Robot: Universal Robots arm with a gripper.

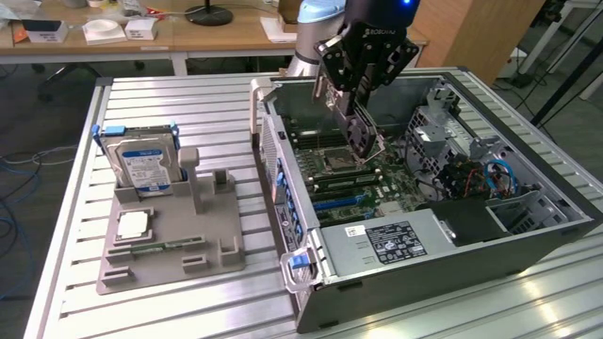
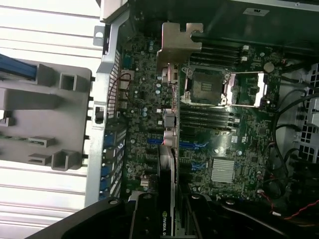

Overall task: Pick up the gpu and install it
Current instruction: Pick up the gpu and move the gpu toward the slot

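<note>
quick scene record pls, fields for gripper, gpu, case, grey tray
gripper: shut on the gpu
gpu: tilted, held over the motherboard inside the case, not yet seated in a slot
case: side open, lying on the slatted table
grey tray: at the exterior view's left of the case, with a hard drive standing upright in it

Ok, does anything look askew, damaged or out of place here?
Nothing stands out. The graphics card is clamped in the jaws over the motherboard inside the open computer case, not seated yet; the hard drive stands upright in its grey holder.
</note>
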